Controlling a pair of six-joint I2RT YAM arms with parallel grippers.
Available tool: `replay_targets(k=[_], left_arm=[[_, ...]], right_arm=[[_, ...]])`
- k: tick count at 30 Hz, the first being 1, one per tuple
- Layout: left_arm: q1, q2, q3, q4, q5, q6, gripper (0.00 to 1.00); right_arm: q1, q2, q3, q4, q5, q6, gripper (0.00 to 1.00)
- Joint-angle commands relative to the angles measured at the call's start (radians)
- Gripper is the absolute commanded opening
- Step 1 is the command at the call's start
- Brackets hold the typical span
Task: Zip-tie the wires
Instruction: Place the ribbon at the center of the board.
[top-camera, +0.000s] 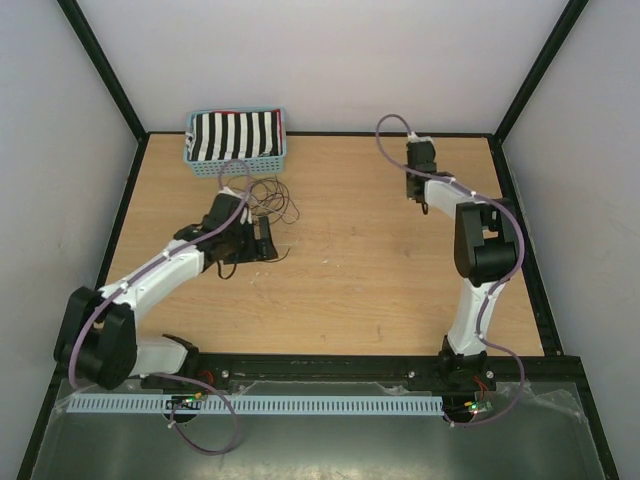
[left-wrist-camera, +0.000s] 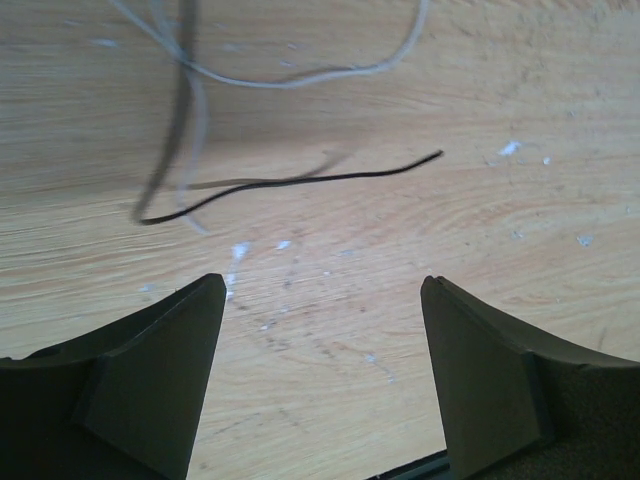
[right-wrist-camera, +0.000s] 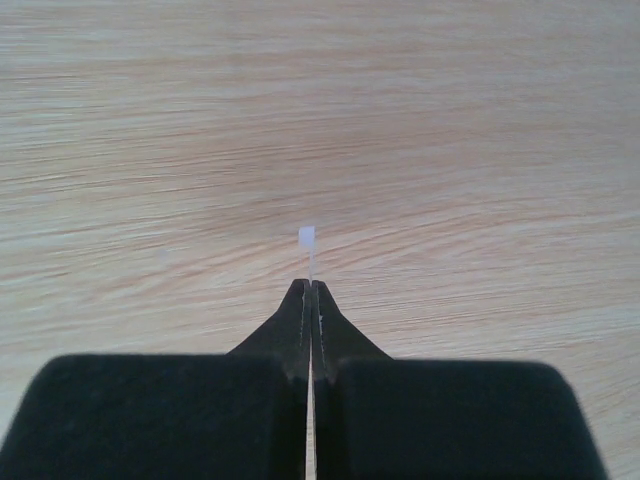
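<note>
The left gripper is hanging over the left half of the wooden table, its fingers spread wide with nothing between them. The wires are lying in loose loops on the table just beyond it, between the gripper and a blue basket at the far edge, which is holding a black-and-white striped cloth. In the left wrist view, a black strand is lying flat just past the fingertips, while pale strands are curling farther off (one dark loop is too blurred to follow). Well apart on the right, the right gripper is pinching its fingers tightly together on a thin white strip with a small square head (seemingly a zip tie), which is poking out beyond the tips over bare wood.
</note>
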Motion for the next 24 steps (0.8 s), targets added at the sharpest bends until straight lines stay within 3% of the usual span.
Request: replay_targets(k=[1,4,8,11,24], left_arm=[[-0.078,0.084,-0.011,0.079,0.005,-0.093,0.81],[-0.115,0.158,0.007,0.118,0.021,-0.119,0.81],[-0.161,0.24,0.052,0.133,0.003,-0.133,0.81],[-0.175,0.258,0.074,0.132,-0.046,-0.113,0.81],[-0.251,0.279,0.211,0.006,-0.223,0.112,0.79]], right_arm=[[-0.054,0.058,0.031,-0.069,-0.021,-0.003,0.0],[-0.074,0.089,0.04,-0.08,-0.026,0.002,0.03],[-0.087,0.088,0.039,-0.091,-0.062,0.024,0.3],[-0.088,0.041,0.017,-0.091,-0.1,0.033,0.41],[-0.086,-0.304,-0.269,0.002,-0.438,0.165,0.55]])
